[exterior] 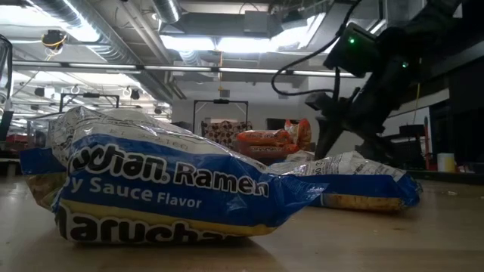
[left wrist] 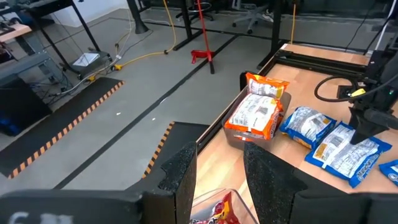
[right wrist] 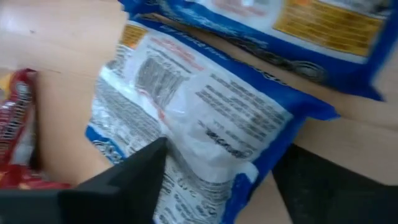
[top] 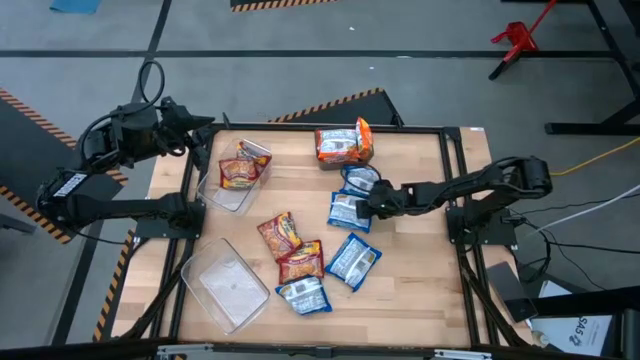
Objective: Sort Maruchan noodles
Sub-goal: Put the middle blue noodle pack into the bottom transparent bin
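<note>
Ramen packets lie scattered flat on the wooden table. Two blue-and-white ones (top: 358, 180) (top: 350, 211) sit near the middle, and two more (top: 352, 260) (top: 305, 297) lie nearer the near edge. Two red-orange packets (top: 280, 233) (top: 300, 263) lie beside them. My right gripper (top: 371, 205) (right wrist: 236, 186) is open, low over the blue-and-white packet (right wrist: 199, 106), with a finger on each side of it. My left gripper (top: 212, 140) (left wrist: 221, 180) is open, above the far end of a clear bin (top: 222, 195) that holds red-orange packets (top: 240, 172). My right gripper comes slanting down from the table's right, its open fingers (right wrist: 134, 174) standing either side of the blue-and-white packet's end (right wrist: 205, 155). The packet lies flat on the table. Whether the fingers touch it, I cannot tell.
A second clear bin (top: 228, 285) lies at the near left. Orange-and-white packets sit in a clear bin (top: 343, 143) (left wrist: 256, 115) at the far edge. In the low view one blue packet (exterior: 166, 189) fills the foreground. Bare wood lies at the table's near right.
</note>
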Robot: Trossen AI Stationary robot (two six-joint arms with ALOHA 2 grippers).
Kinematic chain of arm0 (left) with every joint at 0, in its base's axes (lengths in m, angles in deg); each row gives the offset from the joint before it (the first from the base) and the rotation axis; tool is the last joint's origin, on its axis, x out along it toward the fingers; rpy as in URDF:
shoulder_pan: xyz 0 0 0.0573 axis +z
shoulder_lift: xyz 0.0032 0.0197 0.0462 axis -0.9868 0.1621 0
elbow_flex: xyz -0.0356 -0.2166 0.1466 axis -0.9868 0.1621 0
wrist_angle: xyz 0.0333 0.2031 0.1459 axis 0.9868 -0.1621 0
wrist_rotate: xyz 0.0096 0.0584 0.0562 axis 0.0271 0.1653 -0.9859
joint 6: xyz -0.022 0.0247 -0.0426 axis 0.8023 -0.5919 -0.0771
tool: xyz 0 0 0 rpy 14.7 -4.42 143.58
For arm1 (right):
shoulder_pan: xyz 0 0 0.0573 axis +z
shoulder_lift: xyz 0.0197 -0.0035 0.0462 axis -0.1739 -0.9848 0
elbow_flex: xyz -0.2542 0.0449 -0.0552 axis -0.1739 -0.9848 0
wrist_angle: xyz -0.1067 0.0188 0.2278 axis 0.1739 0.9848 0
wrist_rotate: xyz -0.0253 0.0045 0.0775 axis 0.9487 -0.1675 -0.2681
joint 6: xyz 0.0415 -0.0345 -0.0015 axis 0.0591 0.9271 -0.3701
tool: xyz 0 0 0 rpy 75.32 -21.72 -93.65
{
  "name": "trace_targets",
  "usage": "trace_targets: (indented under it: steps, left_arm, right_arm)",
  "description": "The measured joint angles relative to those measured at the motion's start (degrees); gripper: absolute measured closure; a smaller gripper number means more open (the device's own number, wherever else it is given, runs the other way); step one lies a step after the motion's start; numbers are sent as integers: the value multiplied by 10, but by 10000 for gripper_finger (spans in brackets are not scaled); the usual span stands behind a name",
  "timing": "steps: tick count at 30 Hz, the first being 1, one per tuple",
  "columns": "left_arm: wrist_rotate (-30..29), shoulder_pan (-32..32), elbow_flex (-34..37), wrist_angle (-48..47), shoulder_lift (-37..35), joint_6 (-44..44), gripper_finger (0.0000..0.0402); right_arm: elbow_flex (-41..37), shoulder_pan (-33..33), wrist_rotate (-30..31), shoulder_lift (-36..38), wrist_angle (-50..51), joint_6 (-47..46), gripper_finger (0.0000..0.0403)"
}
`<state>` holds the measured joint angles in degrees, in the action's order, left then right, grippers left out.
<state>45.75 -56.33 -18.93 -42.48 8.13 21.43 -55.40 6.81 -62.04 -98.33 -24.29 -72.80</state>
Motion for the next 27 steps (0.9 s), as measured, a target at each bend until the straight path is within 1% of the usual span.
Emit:
trace_targets:
  steps: [8,11,13,17,20,23,27]
  left_arm:
    - [0,0,0,-4,0,1,275]
    - [0,0,0,-5,0,1,275]
    - [0,0,0,-5,0,1,275]
    - [0,0,0,-5,0,2,275]
    - [0,0,0,-5,0,4,275]
    - [26,0,0,-5,0,19,275]
    - [63,0,0,-5,0,30,275]
  right_arm:
    - [0,7,-4,0,-17,-10,328]
    - [1,11,-3,0,-43,-6,382]
    - [13,15,-3,0,-42,4,394]
    - [46,15,1,0,-43,21,387]
    - [81,15,9,0,-39,48,396]
    - [127,15,27,0,-17,88,397]
    - [200,15,59,0,43,160,398]
